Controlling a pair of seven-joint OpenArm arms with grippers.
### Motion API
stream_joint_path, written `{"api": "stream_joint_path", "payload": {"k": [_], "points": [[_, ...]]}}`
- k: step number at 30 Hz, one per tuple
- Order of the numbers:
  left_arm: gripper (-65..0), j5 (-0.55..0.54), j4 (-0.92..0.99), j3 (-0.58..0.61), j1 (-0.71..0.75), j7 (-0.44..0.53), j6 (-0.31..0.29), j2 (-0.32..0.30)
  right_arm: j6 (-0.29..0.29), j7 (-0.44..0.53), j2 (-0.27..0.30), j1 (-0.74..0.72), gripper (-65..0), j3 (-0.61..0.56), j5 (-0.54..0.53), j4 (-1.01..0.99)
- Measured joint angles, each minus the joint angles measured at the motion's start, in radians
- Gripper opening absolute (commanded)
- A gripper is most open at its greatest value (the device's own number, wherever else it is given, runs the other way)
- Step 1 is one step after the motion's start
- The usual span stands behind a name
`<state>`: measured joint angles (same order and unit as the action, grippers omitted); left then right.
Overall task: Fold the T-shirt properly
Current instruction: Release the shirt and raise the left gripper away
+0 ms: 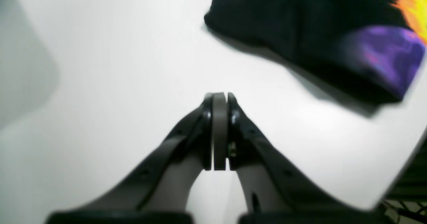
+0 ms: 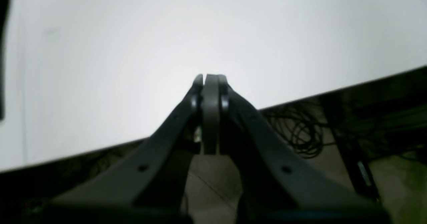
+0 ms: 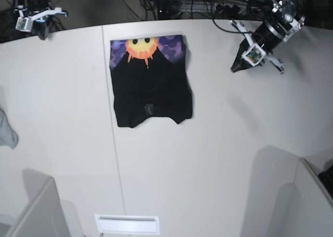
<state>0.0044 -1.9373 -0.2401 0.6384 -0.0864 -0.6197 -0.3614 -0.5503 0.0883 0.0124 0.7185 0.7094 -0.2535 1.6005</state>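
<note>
The black T-shirt [image 3: 151, 83] lies folded into a compact rectangle on the white table [image 3: 218, 143], its sun face print on purple showing along the far edge. In the left wrist view a corner of the T-shirt [image 1: 300, 27] fills the upper right. My left gripper [image 3: 237, 67] [image 1: 219, 95] hovers over bare table to the right of the shirt, shut and holding nothing. At the far left corner of the table my right gripper [image 3: 41, 33] [image 2: 210, 77] is also shut and empty, well away from the shirt.
A grey cloth scrap [image 3: 6, 130] lies at the table's left edge. A white slotted panel [image 3: 126, 224] sits near the front edge, with grey dividers [image 3: 36, 211] at the front corners. Cables [image 2: 300, 130] hang beyond the far table edge.
</note>
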Motion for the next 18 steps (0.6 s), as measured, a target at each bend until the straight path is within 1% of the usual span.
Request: {"api": "stream_joint_path", "payload": {"k": [1,2,5,7,9,10,13,18], "points": [[-65.0,0.001,0.0,-0.012,0.037,0.019,0.001,-0.003,-0.023,-0.002,-0.002,0.009,-65.0,0.007,0.0,0.0],[-65.0,0.0,0.0,-0.021,0.071,0.028,0.004,-0.003,-0.032,-0.003,-0.002,0.013,-65.0,0.019,0.0,0.0],[-65.0,-0.001,-0.001,-0.025,0.173,0.06,0.006,0.001,-0.033,0.006,0.006,0.026,-65.0,0.05,0.0,0.002],[-65.0,0.001,-0.001,-0.023,0.24,0.061,-0.001,0.004,-0.038,0.009,0.007,0.061,-65.0,0.053,0.0,0.005],[-65.0,0.001,-0.001,-0.022,0.295,0.065,-0.001,0.003,-0.039,-0.016,0.0,0.093,-65.0,0.056,0.002,0.009],[-65.0,0.0,-0.001,-0.024,0.314,0.065,-0.001,0.003,-0.039,-0.048,-0.001,0.107,-65.0,0.056,0.004,0.017],[-65.0,-0.001,-0.001,-0.025,0.378,0.065,0.007,0.004,-0.043,-0.187,0.01,0.145,-65.0,0.053,0.004,0.063],[-65.0,-0.002,0.053,-0.012,0.443,0.072,0.006,0.006,-0.045,-0.378,0.018,0.154,-65.0,0.049,0.013,0.074]]}}
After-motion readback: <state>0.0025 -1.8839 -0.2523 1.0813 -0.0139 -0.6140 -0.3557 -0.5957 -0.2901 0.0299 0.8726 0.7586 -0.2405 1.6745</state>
